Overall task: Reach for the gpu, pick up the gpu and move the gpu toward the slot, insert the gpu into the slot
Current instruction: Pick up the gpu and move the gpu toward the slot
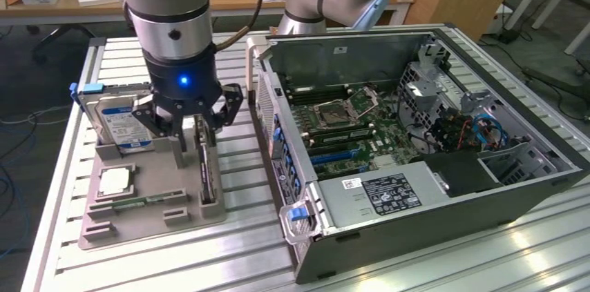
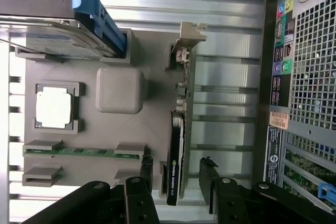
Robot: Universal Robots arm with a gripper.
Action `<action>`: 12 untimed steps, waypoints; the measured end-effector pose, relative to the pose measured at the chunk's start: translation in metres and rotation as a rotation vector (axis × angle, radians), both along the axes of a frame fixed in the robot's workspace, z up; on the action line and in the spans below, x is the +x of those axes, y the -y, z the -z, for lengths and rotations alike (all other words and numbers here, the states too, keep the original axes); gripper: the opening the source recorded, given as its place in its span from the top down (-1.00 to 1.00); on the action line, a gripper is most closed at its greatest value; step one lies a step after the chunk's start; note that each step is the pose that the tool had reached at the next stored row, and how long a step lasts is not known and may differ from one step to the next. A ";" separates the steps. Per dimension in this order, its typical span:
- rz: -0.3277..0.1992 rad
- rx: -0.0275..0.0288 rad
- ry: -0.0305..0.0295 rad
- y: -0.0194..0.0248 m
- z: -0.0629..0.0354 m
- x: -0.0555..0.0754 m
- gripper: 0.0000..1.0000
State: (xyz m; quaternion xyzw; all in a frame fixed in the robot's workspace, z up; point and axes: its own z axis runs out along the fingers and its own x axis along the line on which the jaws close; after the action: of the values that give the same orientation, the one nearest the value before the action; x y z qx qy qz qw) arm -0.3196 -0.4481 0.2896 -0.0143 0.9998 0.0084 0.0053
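Green circuit board with black cooler and silver end bracket: gpu, standing on its long edge in a groove of the grey fixture tray, between the hard drive and the open computer case.

Judged light and stiff, yet fragile: thin board, exposed components, contact edge presumably down in the groove. Best held across the two flat faces, on cooler shroud and board back; not by the bracket, not by the contact edge. Moderate clamping force advised, against slipping on smooth plastic.

Position of gripper: directly above the card, fingers apart and straddling it, one beside each face. Gaps on both sides in the wrist view; not yet clamped. Fingertips about level with the card's upper edge in the exterior view.

Target slot: well apart from the card, on the motherboard inside the case, unoccupied.
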 end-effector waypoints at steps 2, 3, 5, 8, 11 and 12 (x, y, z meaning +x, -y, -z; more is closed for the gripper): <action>0.000 0.0001 0.0001 0.0000 0.0017 0.001 0.03; 0.000 0.0000 0.0001 0.0000 0.0027 0.002 0.03; 0.000 0.0002 0.0001 -0.0001 0.0047 0.003 0.03; 0.000 0.0001 0.0001 0.0000 0.0071 0.003 0.03; 0.000 0.0002 0.0001 0.0001 0.0089 0.003 0.03; 0.000 0.0002 0.0002 0.0001 0.0096 0.003 0.03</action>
State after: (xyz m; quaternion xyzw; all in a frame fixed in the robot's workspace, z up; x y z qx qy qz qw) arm -0.3169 -0.4482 0.2801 -0.0143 0.9998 0.0085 0.0055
